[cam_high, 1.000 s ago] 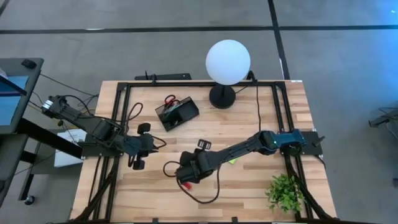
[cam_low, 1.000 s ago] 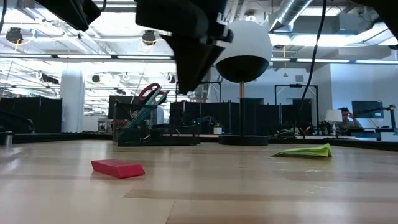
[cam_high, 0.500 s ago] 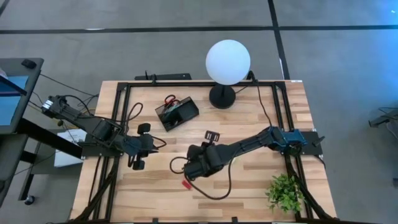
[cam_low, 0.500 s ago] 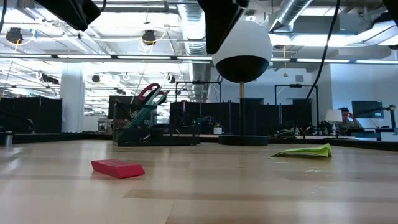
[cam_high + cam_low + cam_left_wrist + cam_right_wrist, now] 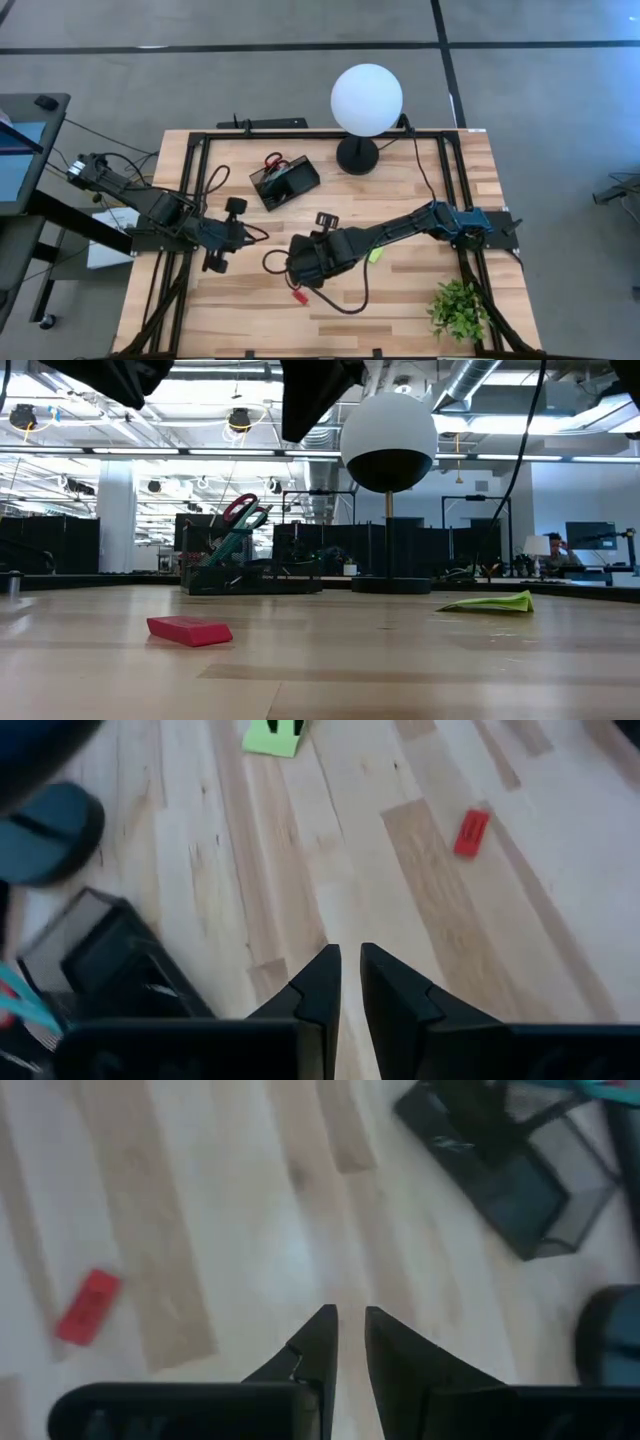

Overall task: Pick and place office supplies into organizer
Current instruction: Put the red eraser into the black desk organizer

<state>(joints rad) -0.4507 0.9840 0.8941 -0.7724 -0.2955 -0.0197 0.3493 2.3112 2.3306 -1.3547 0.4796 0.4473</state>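
Note:
A small red piece (image 5: 297,297) lies flat on the wood near the table's front; it also shows in the low view (image 5: 189,630). My right gripper (image 5: 298,273) hangs above it and slightly behind, shut and empty (image 5: 350,1320). A lime-green sticky-note pad (image 5: 375,256) lies under my right arm. The black organizer (image 5: 285,183) stands at the back, with red-handled scissors (image 5: 273,160) sticking up out of it. My left gripper (image 5: 241,233) hovers left of the middle, shut and empty (image 5: 349,960).
A white globe lamp (image 5: 366,98) on a round black base (image 5: 357,156) stands behind the organizer's right side. A small green plant (image 5: 458,308) sits at the front right corner. Black rails (image 5: 300,133) frame the tabletop. Bare wood lies between the two grippers.
My right gripper has risen from just over the red piece and now hangs higher; the red piece lies where it was. My left gripper has rolled about its own pointing line without shifting place.

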